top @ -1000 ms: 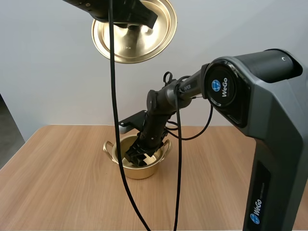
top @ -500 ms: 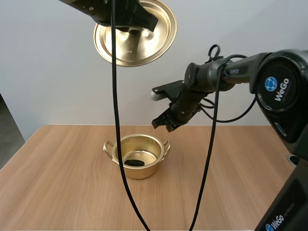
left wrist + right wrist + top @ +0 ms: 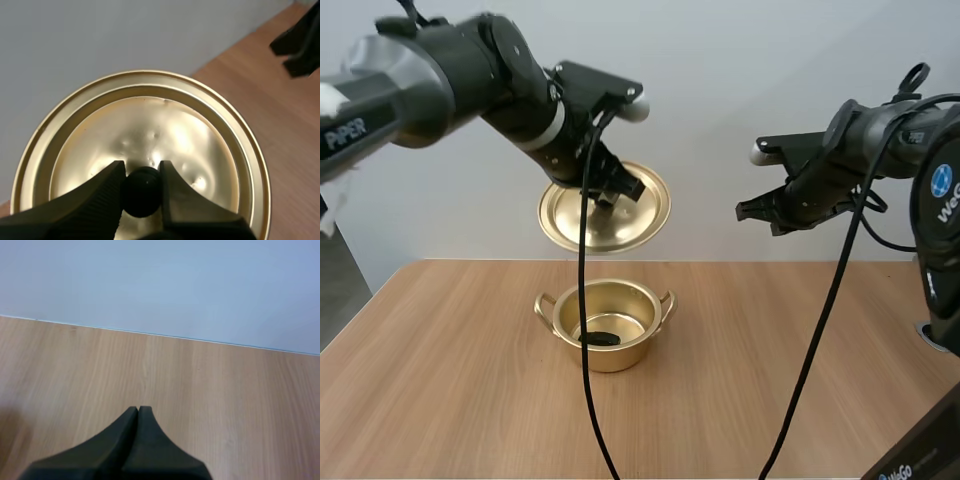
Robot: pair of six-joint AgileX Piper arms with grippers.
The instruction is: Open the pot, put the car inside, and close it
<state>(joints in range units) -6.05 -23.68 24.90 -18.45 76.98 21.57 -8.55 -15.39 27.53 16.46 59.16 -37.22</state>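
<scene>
As the car [image 3: 600, 338] is found lying on the floor of the open pot [image 3: 620, 358], the first two steps are judged complete and the closing step is taken to be in hand. The pot stands on the table [image 3: 450, 390] with both side handles visible.

The lid [image 3: 605, 215] is held in the air above the pot, tilted rather than level and clear of the rim. In the left wrist view, the left gripper [image 3: 142, 172] is seen with its fingers clamped on the lid's black knob [image 3: 142, 192], one ribbed face on either side.

The right gripper [image 3: 752, 212] is held high and well off to the right of the pot, carrying nothing. In its own wrist view its fingers are seen pressed together as one wedge over bare table.

For the next move, it is judged that the lid must be levelled, centred over the rim and brought down until it is seated all round, and only then released. A tilted or off-centre descent could catch the rim and shift the pot, since nothing steadies it.
</scene>
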